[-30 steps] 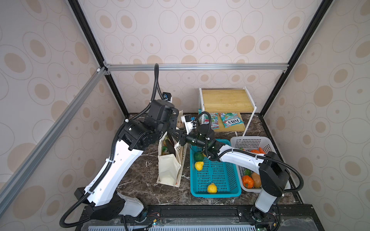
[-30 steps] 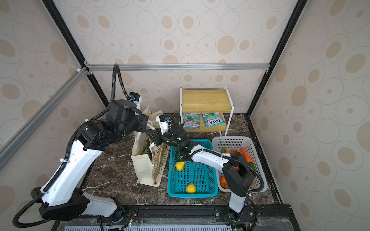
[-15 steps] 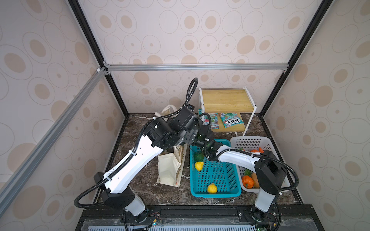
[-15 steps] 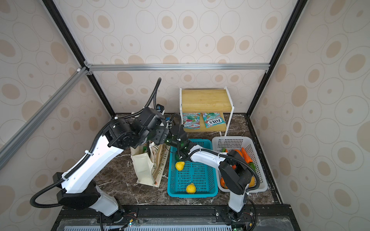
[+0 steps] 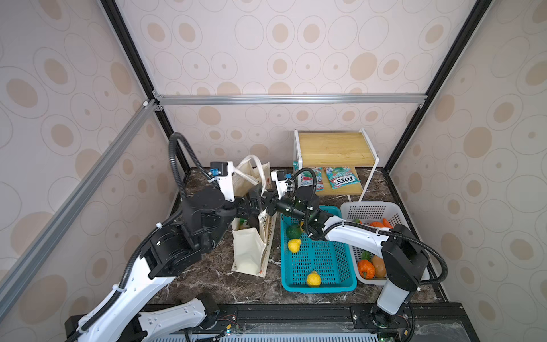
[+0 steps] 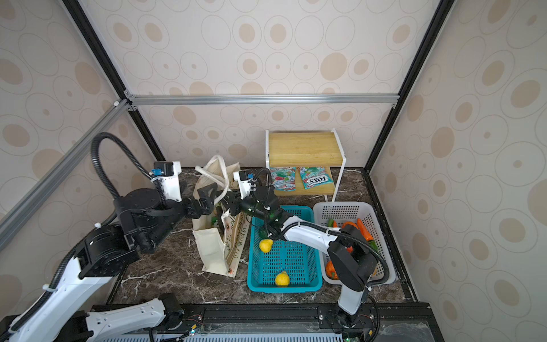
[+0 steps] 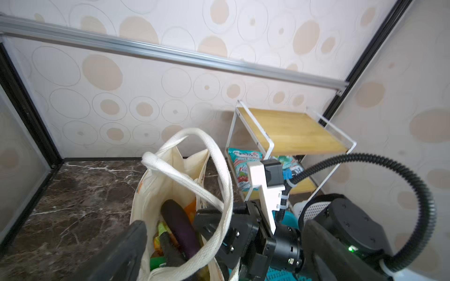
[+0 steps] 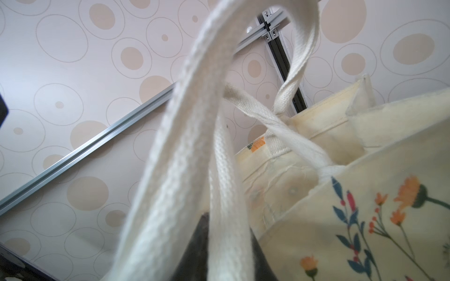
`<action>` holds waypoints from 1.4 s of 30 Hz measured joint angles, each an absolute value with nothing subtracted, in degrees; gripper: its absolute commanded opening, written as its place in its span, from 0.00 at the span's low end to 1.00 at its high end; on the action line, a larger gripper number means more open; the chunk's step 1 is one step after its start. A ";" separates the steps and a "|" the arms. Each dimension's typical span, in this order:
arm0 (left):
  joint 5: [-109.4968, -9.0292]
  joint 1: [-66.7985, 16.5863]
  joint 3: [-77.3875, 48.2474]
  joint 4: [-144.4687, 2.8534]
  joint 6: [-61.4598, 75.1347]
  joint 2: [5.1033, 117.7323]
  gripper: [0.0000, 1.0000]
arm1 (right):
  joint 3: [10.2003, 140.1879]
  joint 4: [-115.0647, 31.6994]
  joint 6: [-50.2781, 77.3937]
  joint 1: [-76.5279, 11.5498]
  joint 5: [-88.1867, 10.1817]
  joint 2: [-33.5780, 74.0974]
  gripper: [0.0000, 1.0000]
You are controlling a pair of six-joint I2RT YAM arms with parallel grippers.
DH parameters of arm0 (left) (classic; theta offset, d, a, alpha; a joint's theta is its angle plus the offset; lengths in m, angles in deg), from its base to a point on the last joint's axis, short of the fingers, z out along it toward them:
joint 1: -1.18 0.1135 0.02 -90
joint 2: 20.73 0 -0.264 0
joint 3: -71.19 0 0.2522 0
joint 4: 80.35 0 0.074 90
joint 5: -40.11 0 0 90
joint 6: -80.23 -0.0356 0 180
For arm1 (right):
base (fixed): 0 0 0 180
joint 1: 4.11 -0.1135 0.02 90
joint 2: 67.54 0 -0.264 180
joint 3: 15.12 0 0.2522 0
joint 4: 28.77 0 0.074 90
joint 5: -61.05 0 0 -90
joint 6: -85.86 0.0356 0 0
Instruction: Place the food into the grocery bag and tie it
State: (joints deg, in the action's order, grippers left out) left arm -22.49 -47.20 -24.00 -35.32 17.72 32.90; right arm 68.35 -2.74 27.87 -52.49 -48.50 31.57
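The right claw [image 7: 212, 220] pinches one white handle [image 7: 222, 170] of the bag [image 7: 155, 187]. In the right wrist view the webbing runs straight through its jaws. The left claw [image 6: 210, 199] is spread wide just beside it at the bag's mouth and grips nothing. One finger [image 7: 129, 243] hangs outside the bag's wall. The two handles cross above the mouth, and no knot looks drawn tight.

The bag stands on the table [image 5: 207, 275], just beside the teal basket [image 5: 319, 288]. Inside it lie an eggplant [image 7: 179, 223] and orange and green packets. Two lemons [image 5: 294, 245] sit in the basket.

The handles look like soft, limp woven webbing, light and likely to slide through smooth jaws. The best hold is probably mid-span, close to where they cross, with the flat of the strap across the pads. The canvas is floppy and only half holds its shape. The load low in the bag should steady it, but a hard sideways pull could tip it or collapse the mouth.

A second ago the left claw was about half open, up behind the bag, with its arm reared high. Now it is spread, and the arm has swung low and forward to bring it near the right claw. The handle loop, then hidden behind the arm, now stands clear above the mouth. The right claw, bag, basket and lemons have not shifted.
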 measured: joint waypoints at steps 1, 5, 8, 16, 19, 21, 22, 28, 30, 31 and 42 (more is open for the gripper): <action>-23.41 -45.99 -23.78 -37.38 19.18 32.79 0.99 | 68.31 -2.96 27.71 -52.53 -48.48 31.18 0.00; -30.87 -37.78 -21.64 -43.61 25.21 33.27 0.91 | 67.57 -4.01 27.02 -52.57 -48.41 29.86 0.00; -38.95 -28.42 -18.03 -47.36 30.90 33.82 0.86 | 67.02 -4.38 26.51 -52.64 -48.24 29.43 0.00; -55.15 -18.04 -10.56 -54.77 44.38 36.70 0.78 | 66.65 -5.17 25.40 -52.70 -48.04 28.77 0.00; -57.75 -17.82 -8.81 -56.61 47.11 37.80 0.78 | 66.47 -5.32 25.09 -52.70 -47.98 28.53 0.00; -58.14 -17.78 -7.74 -57.38 48.32 37.86 0.79 | 66.28 -5.41 24.96 -52.70 -47.82 28.29 0.00; -58.23 -17.78 -7.01 -57.97 48.88 37.60 0.79 | 66.26 -5.45 24.94 -52.68 -47.78 28.20 0.00; -58.58 -17.76 -4.15 -60.85 50.41 37.51 0.66 | 66.10 -5.93 24.76 -52.79 -47.76 27.81 0.00; -58.62 -17.71 -4.17 -62.29 50.37 38.54 0.56 | 65.75 -5.96 24.72 -52.86 -47.78 27.59 0.00; -58.73 -17.65 -4.17 -63.28 50.35 39.22 0.49 | 65.49 -5.96 24.70 -52.88 -47.80 27.44 0.00; -60.13 -17.41 -4.87 -66.86 47.05 41.60 0.00 | 65.16 -10.22 21.84 -52.88 -49.46 24.31 0.37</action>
State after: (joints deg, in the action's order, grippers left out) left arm -60.13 -17.41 -4.87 -66.86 47.05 41.60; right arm 65.16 -10.22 21.84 -52.88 -49.46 24.31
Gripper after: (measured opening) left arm 0.072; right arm 0.256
